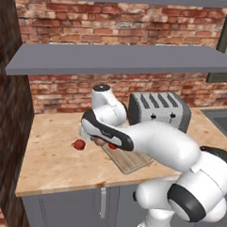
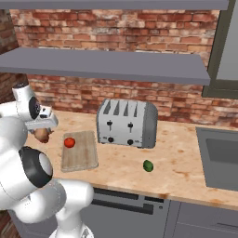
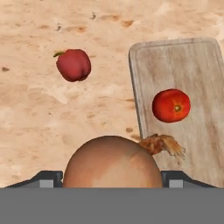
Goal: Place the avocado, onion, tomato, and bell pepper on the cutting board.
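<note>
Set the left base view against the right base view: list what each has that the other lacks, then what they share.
Left base view alone: the bell pepper, lying on the counter left of the cutting board.

Right base view alone: the avocado on the counter right of the toaster.

Both: the tomato on the cutting board, the toaster, the sink, the brick wall, the shelf, and the gripper closed around the onion.

Tomato [image 3: 171, 105] on cutting board [image 3: 197, 70]; onion [image 3: 113, 162] in gripper [image 3: 113, 178]; bell pepper [image 3: 73, 64] (avocado [image 2: 148, 166] too) on counter.
</note>
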Tool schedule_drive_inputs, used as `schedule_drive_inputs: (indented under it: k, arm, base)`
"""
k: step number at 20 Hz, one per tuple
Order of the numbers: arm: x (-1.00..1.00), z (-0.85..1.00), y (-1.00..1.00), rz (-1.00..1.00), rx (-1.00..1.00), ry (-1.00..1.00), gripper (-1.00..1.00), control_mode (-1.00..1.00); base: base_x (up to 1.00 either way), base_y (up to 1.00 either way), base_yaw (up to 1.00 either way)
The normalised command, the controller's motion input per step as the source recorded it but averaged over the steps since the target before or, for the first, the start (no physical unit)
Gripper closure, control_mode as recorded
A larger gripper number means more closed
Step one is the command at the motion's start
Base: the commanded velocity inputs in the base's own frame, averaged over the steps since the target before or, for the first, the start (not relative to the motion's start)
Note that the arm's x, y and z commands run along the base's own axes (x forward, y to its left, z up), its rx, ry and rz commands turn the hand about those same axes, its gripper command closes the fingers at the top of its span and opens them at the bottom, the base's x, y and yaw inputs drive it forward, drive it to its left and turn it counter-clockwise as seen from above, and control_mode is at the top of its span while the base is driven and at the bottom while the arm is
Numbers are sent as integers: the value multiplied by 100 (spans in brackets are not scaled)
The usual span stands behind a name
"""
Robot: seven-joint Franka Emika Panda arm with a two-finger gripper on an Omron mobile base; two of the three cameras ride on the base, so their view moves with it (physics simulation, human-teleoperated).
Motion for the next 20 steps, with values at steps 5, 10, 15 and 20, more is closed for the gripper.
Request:
schedule_drive_inputs:
  k: [5, 10, 15, 20]
  arm:
    - [-27, 62, -78, 0, -1, -9, 100, -100]
    - [-7, 54, -83, -2, -2, -3, 100, -100]
    - [0, 18, -61, -2, 0, 0, 100, -100]
    - [0, -3, -18, -1, 0, 4, 100, -100]
  base:
    - [0, 0, 0]
    - [0, 0, 0]
    - [0, 0, 0]
    - [0, 0, 0]
